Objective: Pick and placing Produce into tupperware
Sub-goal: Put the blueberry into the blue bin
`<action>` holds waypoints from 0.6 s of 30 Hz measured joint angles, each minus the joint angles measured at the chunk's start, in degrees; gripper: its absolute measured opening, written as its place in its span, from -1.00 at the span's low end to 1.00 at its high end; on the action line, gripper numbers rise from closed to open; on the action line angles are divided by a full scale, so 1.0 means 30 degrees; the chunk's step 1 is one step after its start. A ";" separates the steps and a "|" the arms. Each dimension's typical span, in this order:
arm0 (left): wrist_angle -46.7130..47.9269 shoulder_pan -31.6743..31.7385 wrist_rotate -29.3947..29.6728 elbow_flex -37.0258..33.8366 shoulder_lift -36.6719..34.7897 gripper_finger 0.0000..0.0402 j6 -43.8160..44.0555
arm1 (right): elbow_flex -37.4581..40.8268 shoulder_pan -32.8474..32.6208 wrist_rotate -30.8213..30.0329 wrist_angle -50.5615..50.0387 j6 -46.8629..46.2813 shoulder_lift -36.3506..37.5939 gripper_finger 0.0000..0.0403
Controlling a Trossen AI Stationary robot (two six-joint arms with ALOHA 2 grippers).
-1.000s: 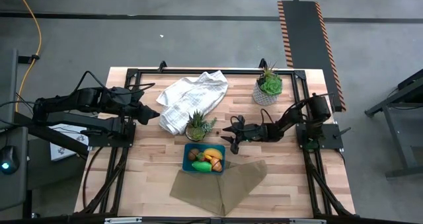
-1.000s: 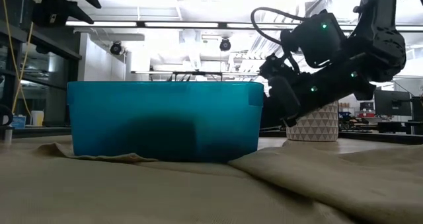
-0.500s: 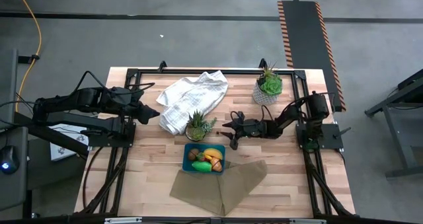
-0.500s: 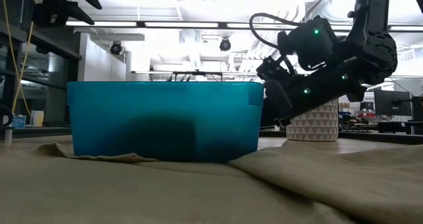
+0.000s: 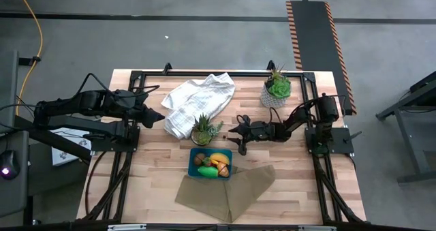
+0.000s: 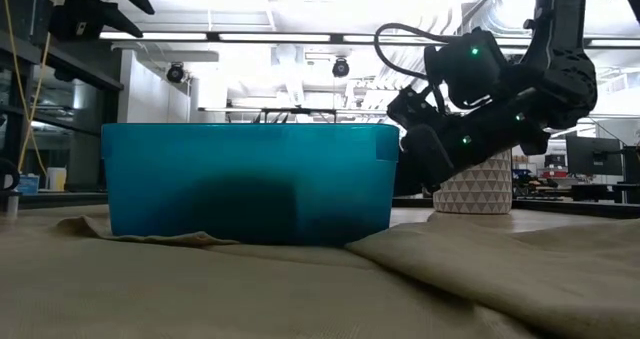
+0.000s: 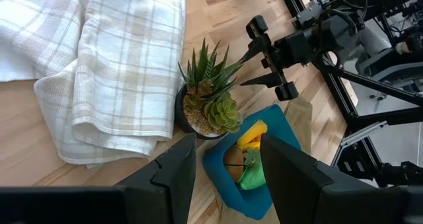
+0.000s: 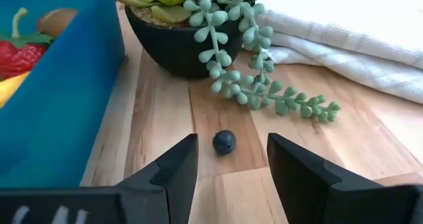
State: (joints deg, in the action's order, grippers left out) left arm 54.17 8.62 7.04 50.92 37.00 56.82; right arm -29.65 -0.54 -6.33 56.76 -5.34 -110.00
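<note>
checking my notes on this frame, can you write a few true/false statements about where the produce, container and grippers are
1. A dark berry lies on the bare wood in front of the right gripper. True.
2. The right gripper is shut on the berry. False: its fingers stand open, with the berry apart from them.
3. The teal container already holds a banana. True.
4. The white towel lies inside the container. False: it lies on the table, beyond the dark-potted plant.
5. The left gripper holds a pepper. False: it holds nothing, near the towel.

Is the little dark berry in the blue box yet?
No, out. The dark berry lies on the bare wooden table, beside the blue box, in front of the right gripper's open fingers.
</note>
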 joint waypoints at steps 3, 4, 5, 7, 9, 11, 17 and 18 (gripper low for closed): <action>0.0000 0.0000 0.0033 0.0000 -0.0002 -0.22 0.0000 | -0.0021 0.0250 0.0337 -0.0003 0.0096 -0.0003 -0.15; 0.0000 0.0000 0.0035 0.0000 -0.0002 -0.22 0.0000 | -0.0133 0.0327 0.0640 -0.0100 0.0119 -0.0102 -0.15; 0.0000 -0.0002 0.0035 0.0000 0.0005 -0.22 0.0000 | -0.0269 0.0415 0.1012 -0.0099 0.0146 -0.0284 -0.15; 0.0005 0.0000 0.0033 0.0000 -0.0002 -0.22 0.0000 | -0.0525 0.0529 0.1674 -0.0113 0.0161 -0.0785 -0.15; 0.0004 0.0000 0.0033 0.0000 0.0005 -0.22 0.0000 | -0.0797 0.0583 0.1989 -0.0173 0.0277 -0.1295 -0.15; -0.0007 -0.0007 0.0033 0.0000 -0.0002 -0.22 0.0000 | -0.1074 0.0545 0.1969 -0.0103 0.0197 -0.1634 -0.15; 0.0031 0.0000 0.0033 0.0000 -0.0002 -0.22 0.0000 | -0.1567 0.0386 0.1636 0.0026 0.0547 -0.1705 -0.15; 0.0056 0.0000 0.0033 0.0000 0.0005 -0.22 0.0000 | -0.1609 0.0386 0.1649 -0.0054 0.0587 -0.1705 -0.15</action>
State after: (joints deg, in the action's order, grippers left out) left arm 54.34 8.62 7.14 50.92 37.01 56.82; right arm -34.47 0.62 -1.38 56.60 -3.58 -115.11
